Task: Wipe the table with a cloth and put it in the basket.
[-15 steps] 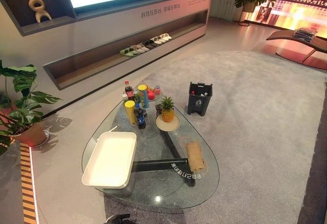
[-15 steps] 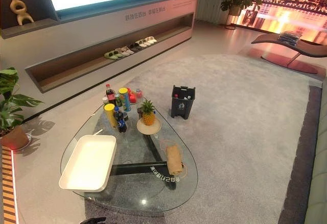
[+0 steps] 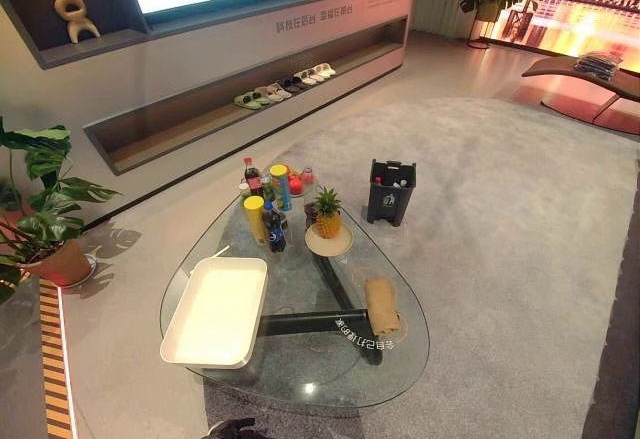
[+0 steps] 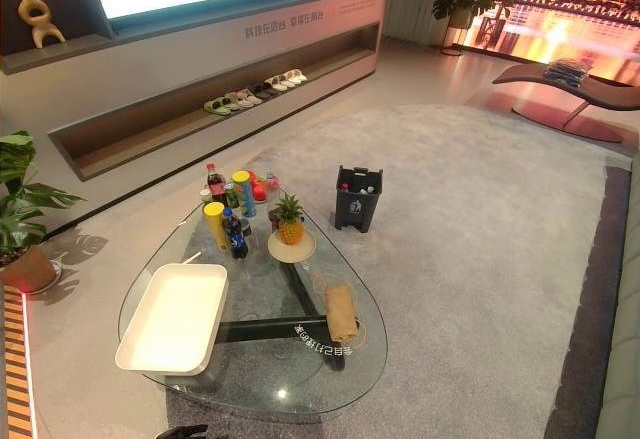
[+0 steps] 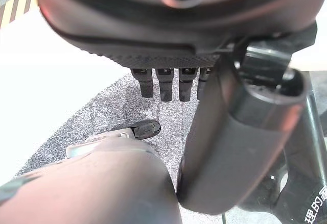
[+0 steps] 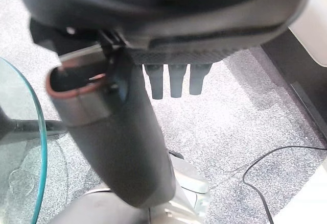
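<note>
The cloth (image 3: 381, 306), a tan roll, lies on the glass worktop (image 3: 300, 379), right of the white basket (image 3: 215, 311) and apart from it. Its folds are too small to read. The left robot hand (image 5: 168, 55) and the right robot hand (image 6: 173, 55) hang straight-fingered and empty.

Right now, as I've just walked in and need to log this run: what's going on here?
Nothing is being handled. The brown cloth lies rolled on the glass table, toward its right side, untouched. The black basket stands on the carpet beyond the table. The left hand and the right hand hang over the carpet with straight fingers, holding nothing. No wiping is under way.
</note>
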Available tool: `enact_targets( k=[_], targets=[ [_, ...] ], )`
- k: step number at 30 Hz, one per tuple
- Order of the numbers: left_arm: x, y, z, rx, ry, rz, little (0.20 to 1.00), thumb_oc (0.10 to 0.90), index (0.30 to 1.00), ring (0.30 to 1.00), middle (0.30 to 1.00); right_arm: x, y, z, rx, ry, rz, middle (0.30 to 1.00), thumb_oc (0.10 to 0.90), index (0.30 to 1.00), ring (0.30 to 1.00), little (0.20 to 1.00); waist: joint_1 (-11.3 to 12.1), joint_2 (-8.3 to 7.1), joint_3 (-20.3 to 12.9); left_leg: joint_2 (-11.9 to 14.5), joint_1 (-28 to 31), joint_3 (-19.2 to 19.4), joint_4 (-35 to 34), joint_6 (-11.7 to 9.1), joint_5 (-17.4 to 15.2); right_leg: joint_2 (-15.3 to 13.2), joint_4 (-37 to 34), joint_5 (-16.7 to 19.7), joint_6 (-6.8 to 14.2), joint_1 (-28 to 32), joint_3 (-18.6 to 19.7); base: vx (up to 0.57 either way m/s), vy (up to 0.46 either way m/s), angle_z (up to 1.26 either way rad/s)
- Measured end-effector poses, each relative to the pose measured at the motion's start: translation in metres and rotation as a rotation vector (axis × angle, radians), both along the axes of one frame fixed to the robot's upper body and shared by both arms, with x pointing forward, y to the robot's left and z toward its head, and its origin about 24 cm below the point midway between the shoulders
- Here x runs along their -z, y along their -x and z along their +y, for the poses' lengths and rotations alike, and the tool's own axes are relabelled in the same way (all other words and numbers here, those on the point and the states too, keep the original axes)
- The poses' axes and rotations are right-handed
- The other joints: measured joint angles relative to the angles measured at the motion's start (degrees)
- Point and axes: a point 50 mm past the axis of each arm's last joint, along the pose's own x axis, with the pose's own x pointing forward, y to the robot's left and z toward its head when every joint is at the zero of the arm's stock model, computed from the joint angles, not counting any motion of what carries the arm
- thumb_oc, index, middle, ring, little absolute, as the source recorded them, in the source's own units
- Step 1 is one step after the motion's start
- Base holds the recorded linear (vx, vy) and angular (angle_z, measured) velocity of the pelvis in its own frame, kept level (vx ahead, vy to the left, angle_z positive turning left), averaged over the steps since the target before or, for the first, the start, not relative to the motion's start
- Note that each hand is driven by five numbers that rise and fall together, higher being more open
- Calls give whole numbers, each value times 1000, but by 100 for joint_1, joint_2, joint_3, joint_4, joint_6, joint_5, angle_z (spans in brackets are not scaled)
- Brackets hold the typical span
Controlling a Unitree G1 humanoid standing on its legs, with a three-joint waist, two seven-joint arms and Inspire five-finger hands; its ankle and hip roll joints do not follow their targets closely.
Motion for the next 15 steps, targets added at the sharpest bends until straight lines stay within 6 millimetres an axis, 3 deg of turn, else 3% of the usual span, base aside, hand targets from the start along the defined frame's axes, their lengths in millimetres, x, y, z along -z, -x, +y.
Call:
enact_targets(
  k=[15],
  targets=[
    [0, -1, 0, 2, -5, -20, 900, 800, 900, 900, 900, -1, -4, 0, -2, -1, -9, 900, 800, 900, 900, 900, 6, 11, 36, 1, -24, -3, 1, -2, 0, 1, 0, -1, 2, -23, -1, -15, -3, 0]
  ],
)
